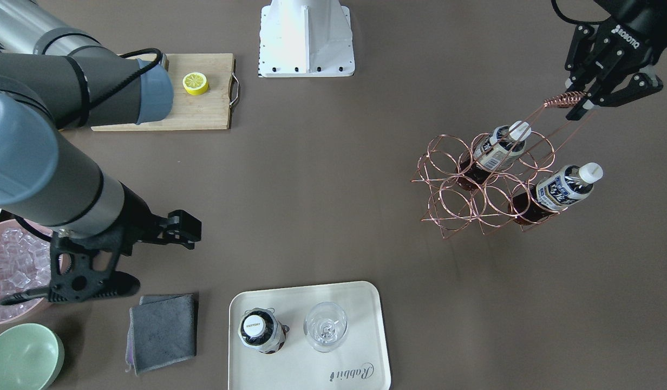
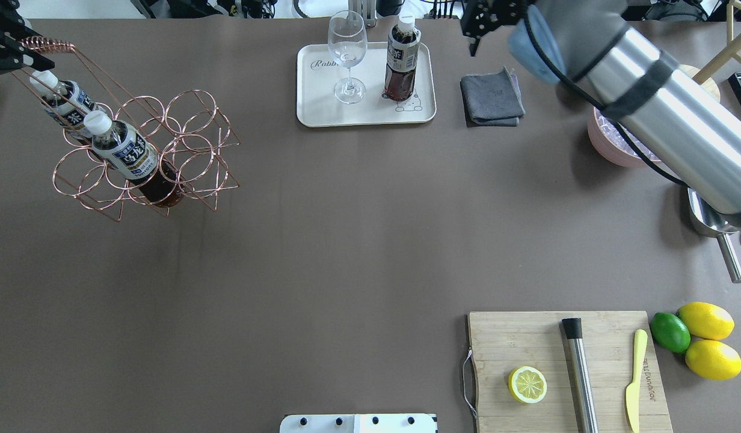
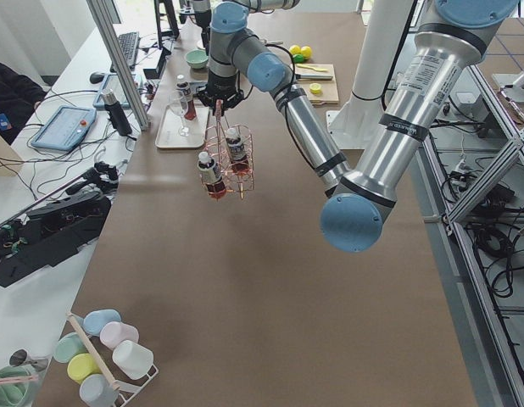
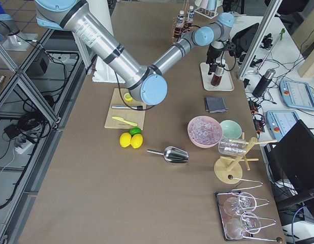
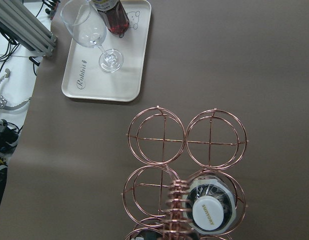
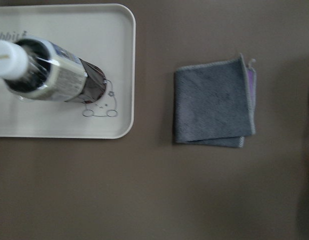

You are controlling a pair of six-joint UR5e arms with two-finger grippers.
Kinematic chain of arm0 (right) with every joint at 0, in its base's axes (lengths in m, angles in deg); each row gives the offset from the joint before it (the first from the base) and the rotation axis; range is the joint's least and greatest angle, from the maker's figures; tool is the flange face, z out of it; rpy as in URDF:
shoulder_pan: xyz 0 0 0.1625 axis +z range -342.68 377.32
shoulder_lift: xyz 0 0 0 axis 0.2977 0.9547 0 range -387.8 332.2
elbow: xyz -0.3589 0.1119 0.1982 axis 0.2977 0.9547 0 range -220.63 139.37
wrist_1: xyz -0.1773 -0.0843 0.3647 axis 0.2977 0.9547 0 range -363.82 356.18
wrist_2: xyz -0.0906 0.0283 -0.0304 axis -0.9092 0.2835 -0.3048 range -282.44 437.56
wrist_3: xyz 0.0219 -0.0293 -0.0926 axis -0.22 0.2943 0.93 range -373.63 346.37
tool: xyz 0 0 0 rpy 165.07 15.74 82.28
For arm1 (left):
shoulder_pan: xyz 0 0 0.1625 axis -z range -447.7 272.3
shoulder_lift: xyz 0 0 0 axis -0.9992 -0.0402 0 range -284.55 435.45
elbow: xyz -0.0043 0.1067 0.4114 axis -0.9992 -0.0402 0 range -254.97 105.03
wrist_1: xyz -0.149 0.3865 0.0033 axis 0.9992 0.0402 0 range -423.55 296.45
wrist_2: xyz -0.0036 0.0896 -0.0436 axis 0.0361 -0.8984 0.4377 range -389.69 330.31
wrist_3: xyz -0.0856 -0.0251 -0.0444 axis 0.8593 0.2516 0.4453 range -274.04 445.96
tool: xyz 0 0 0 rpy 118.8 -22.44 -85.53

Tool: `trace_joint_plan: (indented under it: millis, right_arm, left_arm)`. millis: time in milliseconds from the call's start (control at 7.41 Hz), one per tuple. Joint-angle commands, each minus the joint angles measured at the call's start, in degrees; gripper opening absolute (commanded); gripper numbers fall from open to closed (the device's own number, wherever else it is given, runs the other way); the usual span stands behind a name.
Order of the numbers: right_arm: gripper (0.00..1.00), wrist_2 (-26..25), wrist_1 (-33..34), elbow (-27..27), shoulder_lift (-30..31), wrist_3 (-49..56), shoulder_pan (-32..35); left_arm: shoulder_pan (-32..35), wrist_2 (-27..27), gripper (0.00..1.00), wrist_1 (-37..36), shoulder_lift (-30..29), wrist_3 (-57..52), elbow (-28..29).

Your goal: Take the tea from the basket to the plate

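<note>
Exterior front-facing view: the left end effector (image 1: 574, 100) points downward (fingers pinched together), gripping the basket's (image 1: 485, 184) coiled handle (image 1: 562, 99).

- Even, diffuse light from above; matte table (image 2: 346, 240) uniformly lit.
- Soft, faint shadow under basket (image 2: 184, 147).
- Right wrist view: tea (image 6: 54, 77) close to lens, cap blurred and blown white.

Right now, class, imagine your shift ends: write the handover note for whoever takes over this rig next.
Left gripper: shut on the basket by its coiled handle, basket held up off the table.
Right gripper: looks open and empty, above the cloth beside the plate.
One tea stands on the plate beside the glass; two more teas sit in the basket.
Done: one tea delivered. Left: the other two, if wanted.
</note>
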Motion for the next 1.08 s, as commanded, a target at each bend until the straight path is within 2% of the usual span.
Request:
trace_joint_plan:
  millis: [0,135,405,675,810,945]
  right_arm:
    - [0.99,-0.1,3.0,-22.6,26.1,9.5,4.1]
    - [0.99,-0.1,2.9,-26.8,35.0,15.4,8.6]
    - [0.99,-0.2,-0.6,-27.5,49.1,28.1,15.6]
    - [0.99,-0.5,-1.6,-26.8,56.4,31.5,18.4]
    - [0.99,-0.9,-2.9,-26.2,59.2,32.4,19.8]
    - [0.99,-0.7,-8.0,-22.5,60.6,32.8,22.2]
  left_arm:
    - [1.6,-1.6,0.00,0.5,-0.8,-6.2,5.1]
    - [1.8,-4.4,0.00,0.6,-1.7,-7.4,6.5]
    - [2.2,-5.6,0.00,4.1,-4.0,-9.4,13.0]
    - [3.2,-8.5,0.00,11.7,-4.1,-10.0,20.0]
    - [4.2,-8.5,0.00,12.3,-5.5,-11.4,23.1]
    - [4.5,-8.5,0.00,12.5,-7.0,-12.4,26.1]
